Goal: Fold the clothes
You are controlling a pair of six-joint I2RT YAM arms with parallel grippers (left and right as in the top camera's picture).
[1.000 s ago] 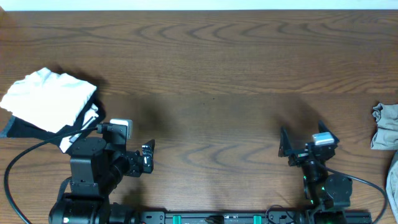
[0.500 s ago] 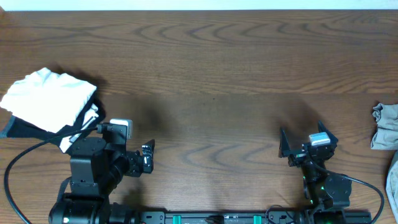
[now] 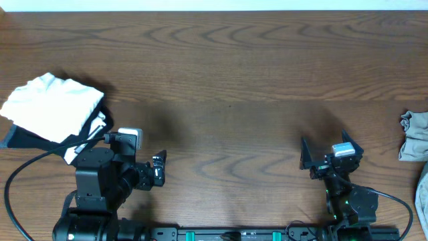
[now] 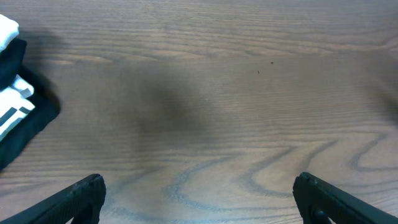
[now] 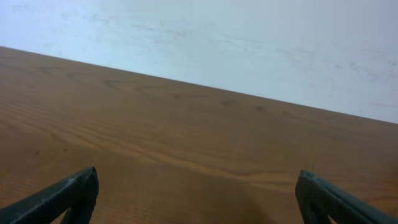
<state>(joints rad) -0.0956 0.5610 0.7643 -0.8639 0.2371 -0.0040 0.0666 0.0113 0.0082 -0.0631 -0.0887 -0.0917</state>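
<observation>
A folded white T-shirt (image 3: 52,107) lies at the table's left edge on a black garment with white stripes (image 3: 79,146). Both show at the left edge of the left wrist view: the white cloth (image 4: 6,28) and the black garment (image 4: 22,118). A crumpled grey-beige garment (image 3: 413,137) lies at the right edge. My left gripper (image 3: 158,169) (image 4: 199,193) is open and empty over bare wood, to the right of the white T-shirt. My right gripper (image 3: 326,147) (image 5: 196,186) is open and empty, well to the left of the grey-beige garment.
Brown wooden table (image 3: 227,80) with a white wall beyond its far edge (image 5: 217,37). More pale grey cloth (image 3: 422,197) shows at the lower right edge. A black cable (image 3: 23,167) loops by the left arm's base.
The right wrist has shifted very slightly. The clothes and the left arm have not moved.
</observation>
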